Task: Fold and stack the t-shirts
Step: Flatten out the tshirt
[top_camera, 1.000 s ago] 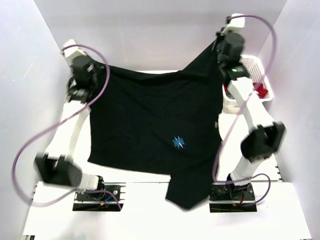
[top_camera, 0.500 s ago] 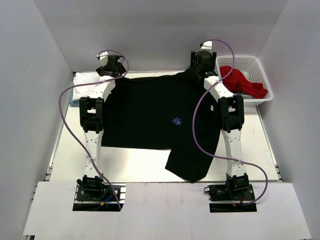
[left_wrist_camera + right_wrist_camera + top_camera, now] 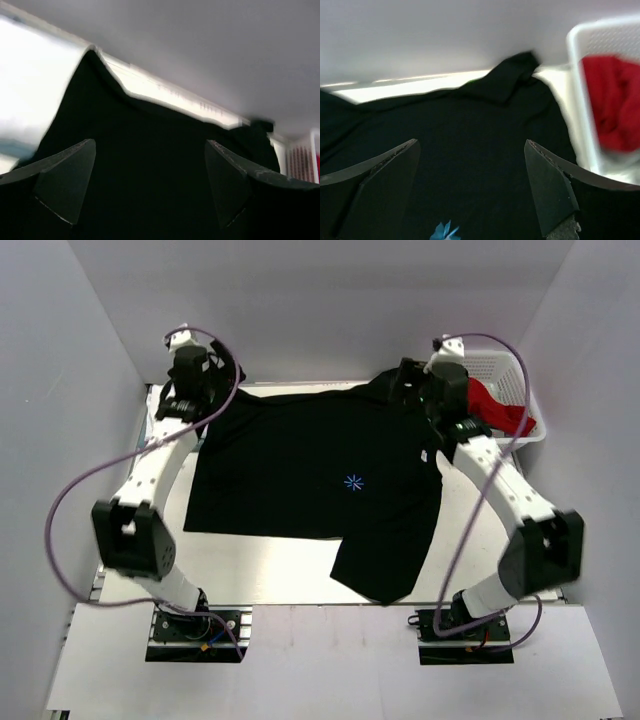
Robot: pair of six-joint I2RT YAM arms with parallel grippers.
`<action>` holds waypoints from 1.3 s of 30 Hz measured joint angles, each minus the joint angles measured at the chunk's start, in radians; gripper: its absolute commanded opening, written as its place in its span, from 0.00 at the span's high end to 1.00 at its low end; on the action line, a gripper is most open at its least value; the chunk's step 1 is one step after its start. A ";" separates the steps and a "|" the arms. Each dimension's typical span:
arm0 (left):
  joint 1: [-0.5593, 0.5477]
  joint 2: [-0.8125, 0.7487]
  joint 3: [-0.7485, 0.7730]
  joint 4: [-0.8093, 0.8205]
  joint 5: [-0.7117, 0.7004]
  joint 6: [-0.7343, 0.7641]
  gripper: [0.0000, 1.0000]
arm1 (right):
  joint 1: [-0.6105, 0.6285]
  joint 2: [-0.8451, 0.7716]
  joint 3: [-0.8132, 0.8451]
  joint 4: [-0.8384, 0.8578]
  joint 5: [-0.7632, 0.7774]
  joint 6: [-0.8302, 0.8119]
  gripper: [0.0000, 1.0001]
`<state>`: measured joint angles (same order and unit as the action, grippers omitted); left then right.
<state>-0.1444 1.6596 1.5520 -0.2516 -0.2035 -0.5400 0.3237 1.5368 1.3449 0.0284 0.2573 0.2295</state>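
The left end effector (image 3: 150,145) has its two fingers spread apart with nothing between them. In the left wrist view only the black t-shirt (image 3: 150,165) shows in the gap, lying below the fingers. Seen from the top camera, this end effector (image 3: 203,373) hangs over the far left corner of the shirt, well above the cloth and not touching it.

The right end effector (image 3: 471,142) is likewise apart and holds nothing. It (image 3: 411,377) sits over the shirt's far right corner, where the cloth bunches up into a dark ridge.

The black t-shirt (image 3: 310,480) lies spread out on the desk (image 3: 270,575) between the two arms, mostly flat. Its small blue mark (image 3: 352,481) faces up near the middle. The same mark (image 3: 444,231) shows at the bottom edge of the right wrist view. A flap of the shirt reaches toward the near edge, right of centre.

Just beside the right end effector, at the far right of the desk, stands a white mesh basket (image 3: 520,368). A red cloth (image 3: 497,405) lies inside it.
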 measured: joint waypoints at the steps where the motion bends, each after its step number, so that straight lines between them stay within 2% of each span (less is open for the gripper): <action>1: -0.003 -0.064 -0.071 0.001 0.010 -0.002 0.00 | 0.002 -0.048 -0.050 0.004 -0.025 0.029 0.10; 6: -0.005 -0.373 -0.447 -0.042 0.021 -0.040 0.00 | 0.008 -0.237 -0.374 -0.041 -0.137 0.143 0.10; 10: -0.004 -0.614 -0.741 -0.100 0.021 -0.095 0.00 | 0.028 -0.267 -0.565 -0.089 -0.220 0.209 0.10; 13: -0.003 -0.697 -0.867 -0.089 0.032 -0.129 0.00 | 0.040 -0.257 -0.639 -0.120 -0.240 0.234 0.10; 16: -0.003 -0.660 -0.894 -0.043 0.065 -0.142 0.00 | 0.041 -0.227 -0.660 -0.132 -0.234 0.248 0.10; 23: -0.003 -0.363 -0.848 0.080 0.141 -0.140 0.00 | 0.039 -0.143 -0.665 -0.142 -0.165 0.301 0.10; 28: -0.003 -0.234 -0.847 0.103 0.168 -0.139 0.00 | 0.035 -0.091 -0.649 -0.175 -0.100 0.335 0.10; 34: -0.003 -0.206 -0.872 0.100 0.240 -0.138 0.00 | 0.013 -0.058 -0.619 -0.198 -0.072 0.365 0.10; 39: -0.005 -0.285 -0.970 0.161 0.313 -0.139 0.00 | -0.017 -0.066 -0.625 -0.206 -0.058 0.372 0.10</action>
<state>-0.1493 1.3743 0.5816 -0.0902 0.1093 -0.6792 0.3065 1.4708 0.7197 -0.1772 0.1993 0.6014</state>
